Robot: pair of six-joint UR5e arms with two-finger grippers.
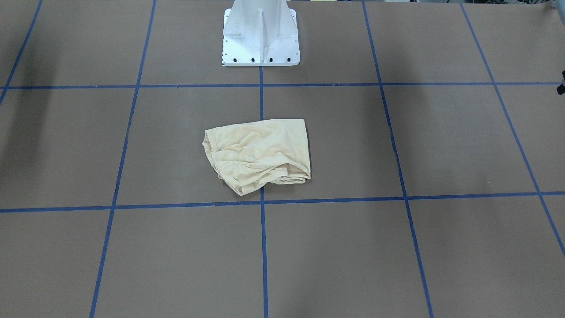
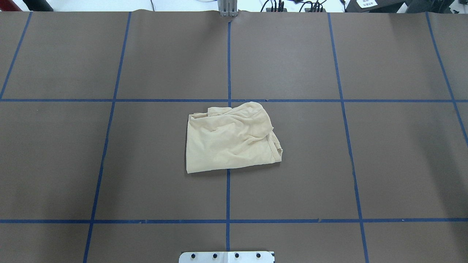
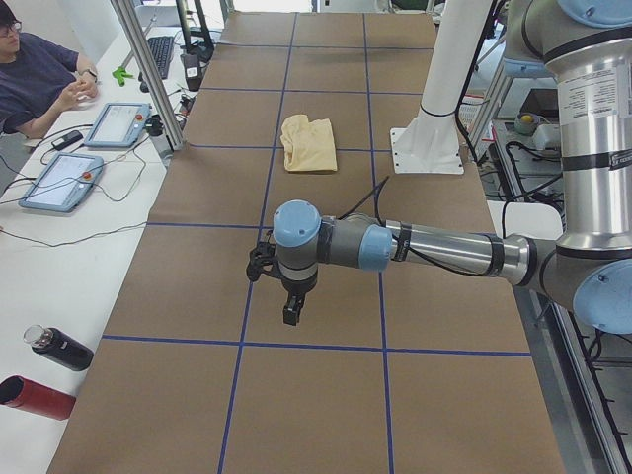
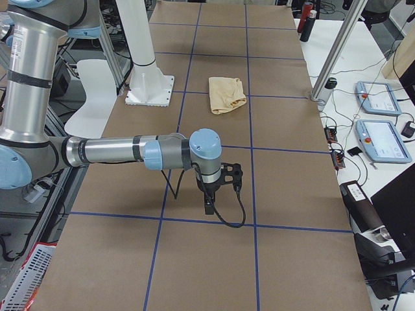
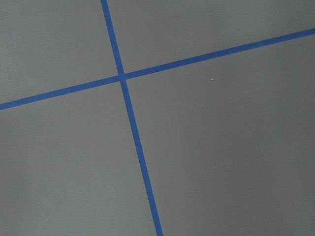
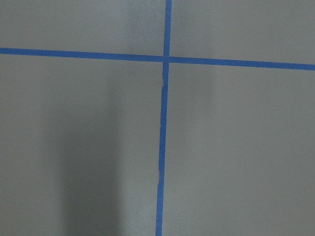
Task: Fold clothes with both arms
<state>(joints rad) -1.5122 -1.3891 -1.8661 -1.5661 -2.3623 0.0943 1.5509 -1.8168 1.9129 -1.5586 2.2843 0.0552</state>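
Note:
The cream-yellow T-shirt (image 2: 230, 140) lies folded into a rumpled, roughly square bundle at the table's middle, print hidden. It also shows in the front-facing view (image 1: 258, 154), the left view (image 3: 306, 143) and the right view (image 4: 227, 94). The left arm reaches over the table's left end, far from the shirt, its black gripper (image 3: 288, 308) pointing down. The right arm does the same at the right end with its gripper (image 4: 210, 204). Both grippers show only in the side views, and both are open. Both wrist views show only brown table and blue tape.
The white pedestal base (image 1: 260, 39) stands behind the shirt. Blue tape lines (image 2: 228, 54) grid the brown table. An operator (image 3: 39, 79) sits beside tablets (image 3: 59, 183). Bottles (image 3: 39, 380) lie off the table's edge. An aluminium post (image 4: 340, 52) stands at the far side.

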